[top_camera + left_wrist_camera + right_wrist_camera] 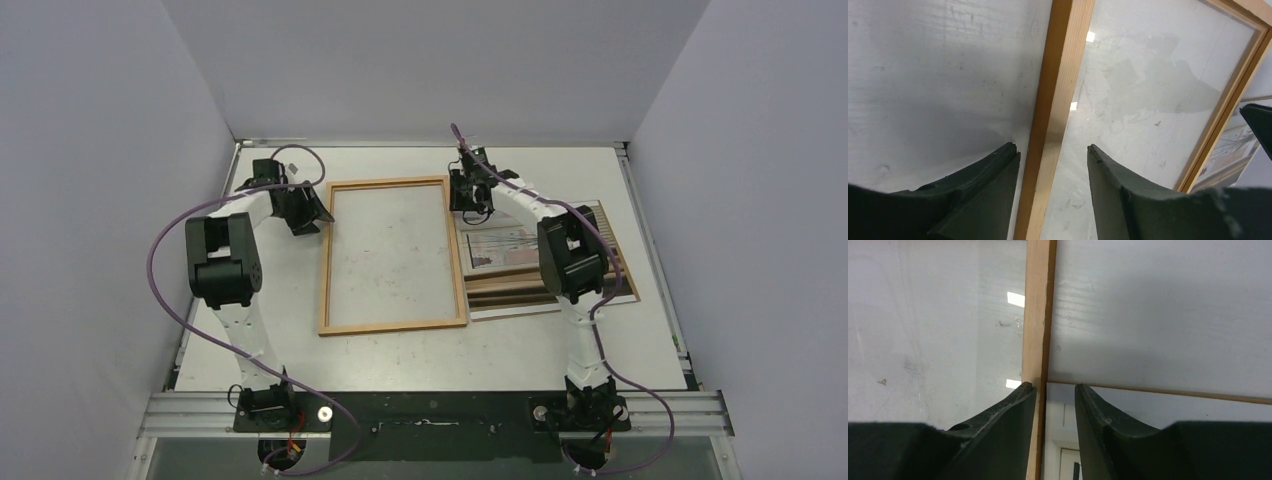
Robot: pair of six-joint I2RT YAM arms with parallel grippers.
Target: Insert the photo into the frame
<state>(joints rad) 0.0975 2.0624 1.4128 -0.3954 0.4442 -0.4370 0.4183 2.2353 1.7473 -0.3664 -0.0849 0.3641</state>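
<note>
Orange-brown wood, thin and probably light: the frame [326, 260] lies flat on the counter [420, 350], seemingly glazed, so stiff but breakable. The left tool [1053, 150] stands half-open astride its left rail. The right tool [1055, 386], narrower, gapes empty over the right rail. Just beside lies the photo [500, 245], likely floppy, best pinched by an edge.

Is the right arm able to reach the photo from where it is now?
Probably yes. The right gripper hangs open at the frame's right rail, and the photo lies flat just beside it, with nothing lying on top of it.
</note>
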